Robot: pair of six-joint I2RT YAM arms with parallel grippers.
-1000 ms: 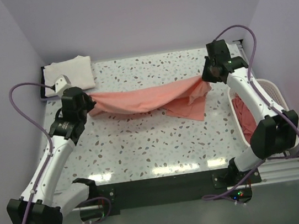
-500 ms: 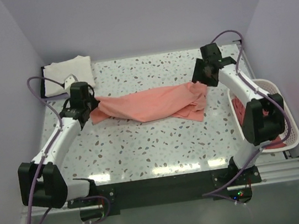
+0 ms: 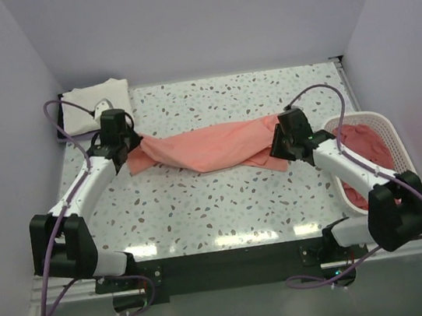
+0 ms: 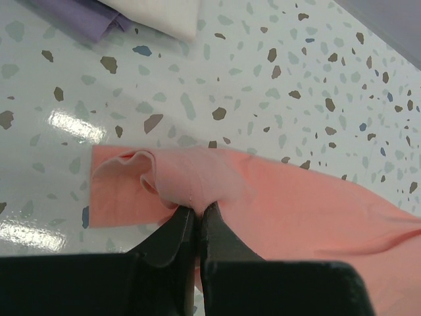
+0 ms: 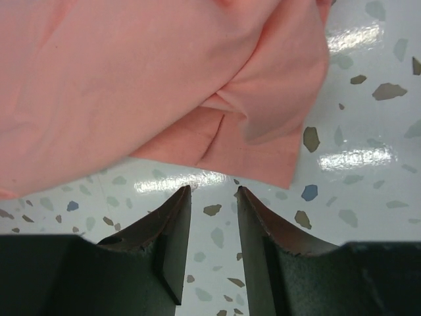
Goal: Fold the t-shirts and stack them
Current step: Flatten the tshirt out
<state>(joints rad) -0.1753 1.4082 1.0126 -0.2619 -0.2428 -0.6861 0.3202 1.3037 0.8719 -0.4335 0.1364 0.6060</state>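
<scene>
Top view: salmon-pink t-shirt [image 3: 210, 149] lies bunched in a long band on the surface [image 3: 225, 203]; long axis runs left-right, spanning the gap between the two arms; left pincer [image 3: 129, 148] sits at its left end, right pincer [image 3: 279, 151] at its right end, by the near right corner of the cloth; cream-white t-shirt [image 3: 97, 103] is folded at the far left corner, well apart; darker pink-red t-shirts [image 3: 366, 144] sit in the basket [image 3: 386, 127] at the right edge.

Left wrist view: left pincer clenched on a gathered pinch of the salmon cloth; fabric puckers just beyond the tips; the rest of the shirt trails off to the right.

Right wrist view: right pincer released, jaws apart, only bare surface between them; shirt's hem lies just beyond the tips, straight ahead and slightly right, apparently not touching.

Judgement: left end is anchored, right end is loose; right arm is the nearer one; a re-grasp means going forward onto that hem; the cloth overlaps in layers there, so it could catch the wrong layer.
</scene>
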